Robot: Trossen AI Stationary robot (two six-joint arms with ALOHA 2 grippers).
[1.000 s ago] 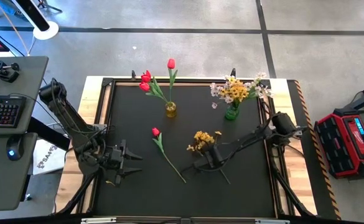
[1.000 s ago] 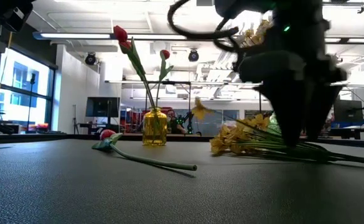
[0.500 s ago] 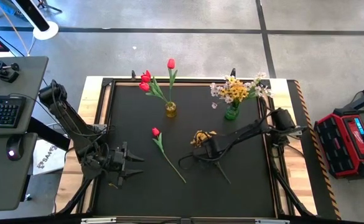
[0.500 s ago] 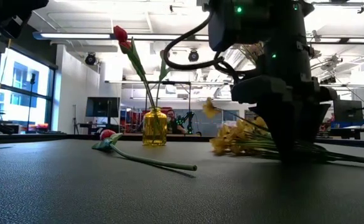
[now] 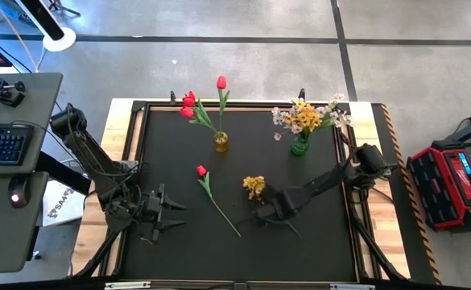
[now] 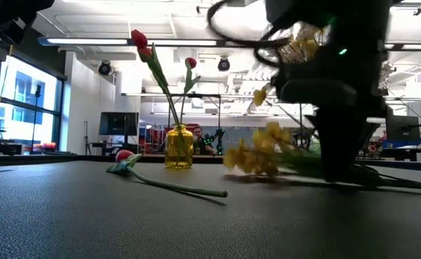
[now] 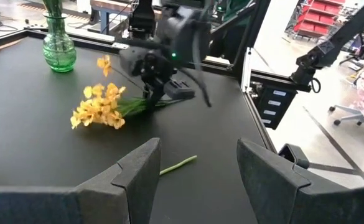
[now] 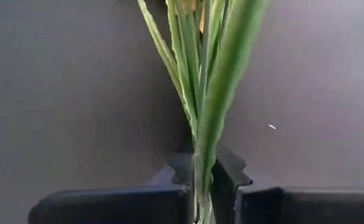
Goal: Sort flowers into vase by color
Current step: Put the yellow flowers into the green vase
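Two loose stems remain for you: the bushy yellow blossom spray (image 5: 254, 187), near tabletop centre, pinched in the right gripper (image 5: 270, 211) jaws, and a single-bud red tulip (image 5: 202, 171) lying at nine o'clock of it; left gripper (image 5: 171, 213) jaws spread.

White sheet (image 5: 60, 202) under left arm: lettering, possibly "SAF", otherwise illegible

Two vases (image 5: 221, 142), four red tulips (image 5: 201, 170), one loose yellow spray (image 5: 254, 186), one mixed bouquet (image 5: 307, 115)
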